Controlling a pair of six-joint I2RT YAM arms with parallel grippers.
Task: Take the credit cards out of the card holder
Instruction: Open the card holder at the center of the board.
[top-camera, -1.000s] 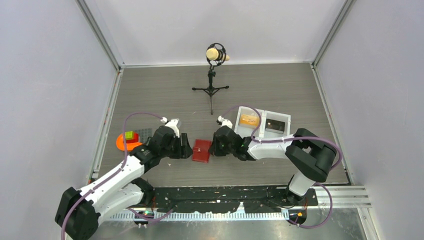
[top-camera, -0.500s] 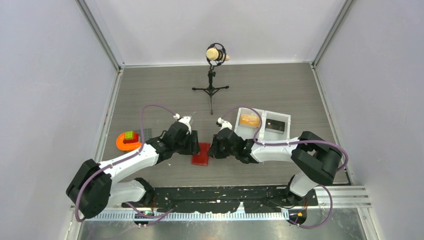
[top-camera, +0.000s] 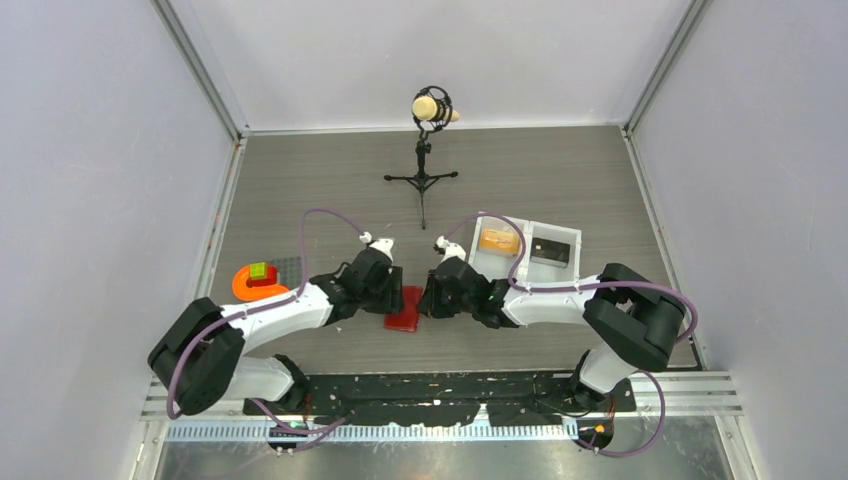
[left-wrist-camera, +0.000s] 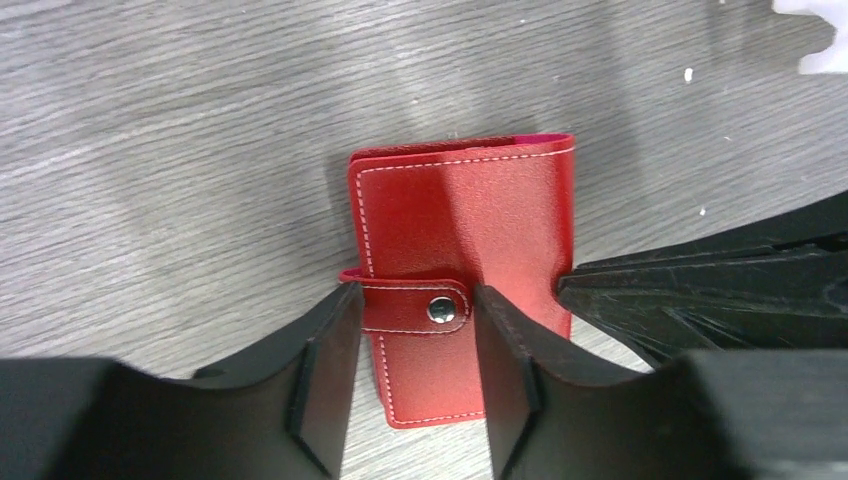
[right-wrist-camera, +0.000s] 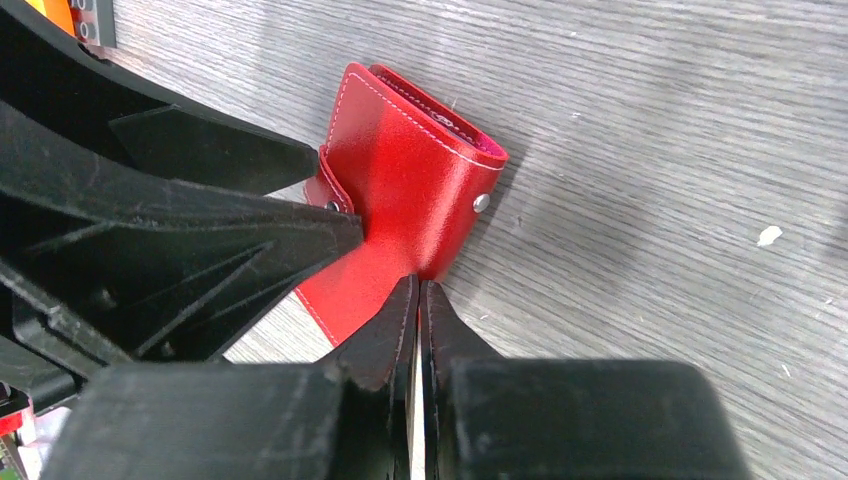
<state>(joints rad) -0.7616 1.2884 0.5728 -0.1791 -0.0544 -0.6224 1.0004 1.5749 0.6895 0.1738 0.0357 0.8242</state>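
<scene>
The card holder (left-wrist-camera: 460, 230) lies closed on the grey table, a small red wallet with its strap (left-wrist-camera: 410, 308) snapped shut. My left gripper (left-wrist-camera: 415, 325) stands open over it, one finger on each side of the strap and its stud. My right gripper (right-wrist-camera: 418, 285) is shut, its tips pinching the holder's (right-wrist-camera: 400, 190) near right edge, which sits slightly raised. From above, both grippers (top-camera: 393, 297) (top-camera: 426, 300) meet at the holder (top-camera: 404, 310). The credit cards are hidden inside; only a pink sliver shows at the holder's top edge.
A white two-compartment tray (top-camera: 577, 245) behind the right arm holds an orange block (top-camera: 498, 240) and a dark flat thing (top-camera: 550, 250). An orange dish (top-camera: 250, 288) with a green block and a grey studded plate (top-camera: 290, 268) sit left. A microphone stand (top-camera: 423, 175) stands farther back.
My left arm has swung right from beside the holder to over it, and its jaws have narrowed around the strap. The right gripper has stayed shut at the holder's right edge.
</scene>
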